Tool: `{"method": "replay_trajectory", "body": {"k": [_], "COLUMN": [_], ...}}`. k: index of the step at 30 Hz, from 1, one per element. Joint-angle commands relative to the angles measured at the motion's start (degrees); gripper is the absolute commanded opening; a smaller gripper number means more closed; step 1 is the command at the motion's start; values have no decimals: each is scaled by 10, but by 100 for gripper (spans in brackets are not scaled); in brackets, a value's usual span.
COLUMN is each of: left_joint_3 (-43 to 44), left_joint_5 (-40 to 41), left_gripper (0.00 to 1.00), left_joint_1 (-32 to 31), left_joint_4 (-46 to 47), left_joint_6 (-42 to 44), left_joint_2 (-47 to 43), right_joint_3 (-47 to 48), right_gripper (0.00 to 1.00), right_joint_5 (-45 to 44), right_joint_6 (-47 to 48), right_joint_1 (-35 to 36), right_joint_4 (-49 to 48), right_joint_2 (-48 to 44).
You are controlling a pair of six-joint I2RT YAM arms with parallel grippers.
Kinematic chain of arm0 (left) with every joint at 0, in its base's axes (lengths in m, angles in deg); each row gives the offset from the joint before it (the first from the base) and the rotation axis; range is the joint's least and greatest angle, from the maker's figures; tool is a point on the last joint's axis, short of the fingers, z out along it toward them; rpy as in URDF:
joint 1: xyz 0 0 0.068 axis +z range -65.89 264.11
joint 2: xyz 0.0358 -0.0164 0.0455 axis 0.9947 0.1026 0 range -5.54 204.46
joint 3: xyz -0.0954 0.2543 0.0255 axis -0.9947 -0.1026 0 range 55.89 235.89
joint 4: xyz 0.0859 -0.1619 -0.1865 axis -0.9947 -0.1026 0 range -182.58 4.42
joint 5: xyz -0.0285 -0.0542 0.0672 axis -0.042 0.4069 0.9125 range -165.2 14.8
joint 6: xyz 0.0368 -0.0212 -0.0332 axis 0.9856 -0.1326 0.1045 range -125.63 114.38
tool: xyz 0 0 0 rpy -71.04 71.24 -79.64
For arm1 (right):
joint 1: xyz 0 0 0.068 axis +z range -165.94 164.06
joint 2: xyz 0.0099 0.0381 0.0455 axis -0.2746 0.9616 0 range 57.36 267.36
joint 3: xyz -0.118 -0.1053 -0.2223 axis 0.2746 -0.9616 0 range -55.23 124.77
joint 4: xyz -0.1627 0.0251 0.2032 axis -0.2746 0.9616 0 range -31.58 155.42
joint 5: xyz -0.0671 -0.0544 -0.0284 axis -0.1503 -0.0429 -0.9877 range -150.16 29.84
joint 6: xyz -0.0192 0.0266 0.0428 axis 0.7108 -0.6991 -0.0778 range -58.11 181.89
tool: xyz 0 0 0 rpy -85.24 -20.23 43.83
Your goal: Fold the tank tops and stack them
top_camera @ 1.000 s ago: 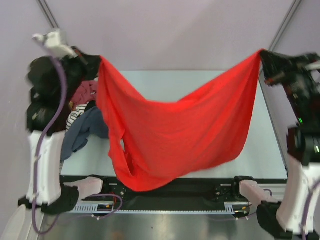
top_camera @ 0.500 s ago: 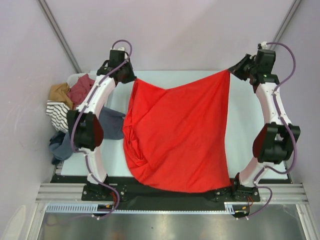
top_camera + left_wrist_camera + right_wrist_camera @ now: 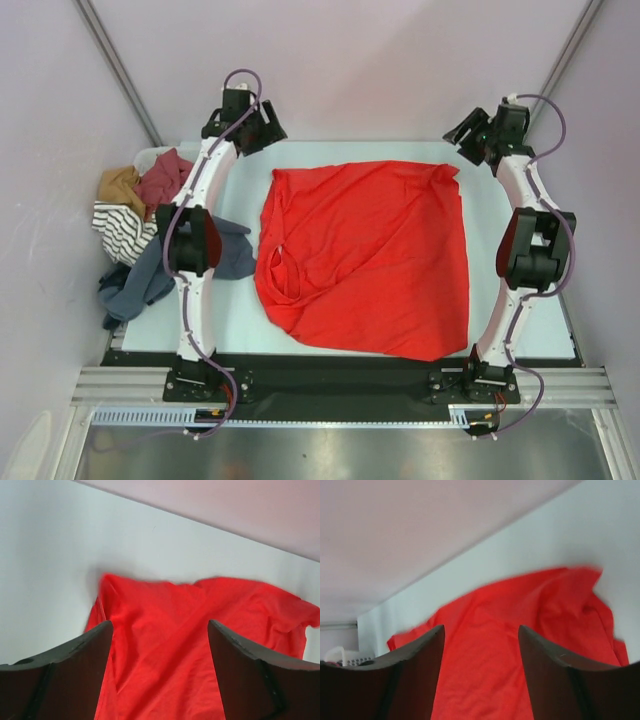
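White arms (image 3: 203, 178), black joints (image 3: 189, 245), purple cables (image 3: 243, 73)

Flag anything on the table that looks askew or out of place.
The red tank top lies flat but crooked to the table edges, and its left side is bunched and folded over by the armhole. At the left edge, a heap of clothes spills loosely, a dark blue piece trailing onto the table.
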State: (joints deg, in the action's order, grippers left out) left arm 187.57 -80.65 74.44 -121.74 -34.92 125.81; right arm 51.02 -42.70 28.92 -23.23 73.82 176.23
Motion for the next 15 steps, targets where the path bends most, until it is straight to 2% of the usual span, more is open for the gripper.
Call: {"method": "replay_trajectory", "body": {"k": [1, 6, 8, 9, 10, 11, 13, 15], "left_joint_3": [-73, -219, -315, -356, -445, -488, -591, -640], "left_joint_5": [-11, 53, 87, 90, 92, 96, 91, 77], "left_gripper": [84, 84, 83, 82, 82, 82, 82, 81], "left_joint_1": [-4, -55, -99, -115, -146, -160, -184, -186], "left_joint_4": [-1, -8, 8, 26, 76, 100, 162, 180], "left_joint_6": [12, 50, 45, 41, 35, 21, -2, -15], "left_joint_2": [-78, -236, -287, -312, -365, -390, -448, -478], "right_joint_3": [-88, -223, -292, -326, -356, -415, -470, -532], "right_gripper": [68, 68, 66, 66, 66, 66, 68, 67], "right_joint_5": [-2, -11, -13, -20, -29, -54, -74, -109], "right_joint_6": [3, 41, 74, 84, 93, 93, 92, 78], "right_joint_1": [-5, -7, -5, -4, -3, -3, -4, -4], "right_joint_4": [-38, -6, 18, 22, 29, 31, 24, 25], "right_joint_2": [-101, -216, -272, -292, -310, -332, -388, -432]}}
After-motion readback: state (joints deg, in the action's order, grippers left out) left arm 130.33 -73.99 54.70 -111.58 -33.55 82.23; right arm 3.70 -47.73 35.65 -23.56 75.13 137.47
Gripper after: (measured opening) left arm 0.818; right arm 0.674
